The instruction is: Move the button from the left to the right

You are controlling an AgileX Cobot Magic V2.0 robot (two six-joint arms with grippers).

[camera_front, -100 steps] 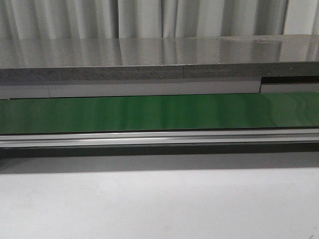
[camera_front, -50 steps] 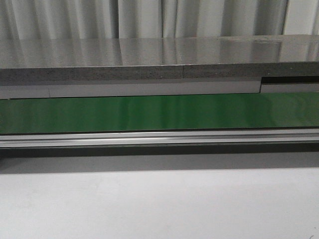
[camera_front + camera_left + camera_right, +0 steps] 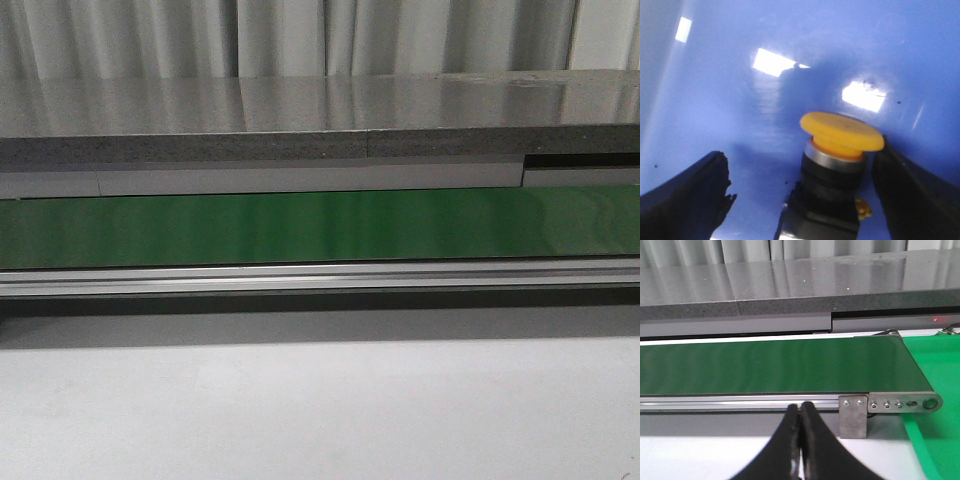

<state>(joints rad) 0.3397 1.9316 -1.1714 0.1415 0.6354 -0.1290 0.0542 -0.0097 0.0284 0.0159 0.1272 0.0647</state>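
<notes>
- The front view shows a long green conveyor belt (image 3: 320, 228) running across the scene, with a pale table (image 3: 320, 410) in front of it and a grey stone counter (image 3: 300, 120) behind it. No arm and no button appear in this view.
- The left wrist view shows the button (image 3: 840, 150) lying on its side on the glossy floor of a blue bin (image 3: 740, 100). Its yellow mushroom head sits on a silver collar and a black body.
- The left gripper (image 3: 805, 195) is spread wide around the button. One dark finger (image 3: 685, 200) stands well apart from the button, while the other looks to be just beside or touching the yellow head.
- The right wrist view shows the right gripper (image 3: 800, 440) with its two black fingers pressed together, holding nothing. It hangs over the table, just in front of the conveyor belt's metal rail (image 3: 740, 402). A green tray (image 3: 935, 440) lies beside the belt's end.
- The step in hand appears to be the pickup: the button is framed but not yet gripped.
- The next move likely calls for centring the fingers on the black body, then closing them behind the head.
</notes>
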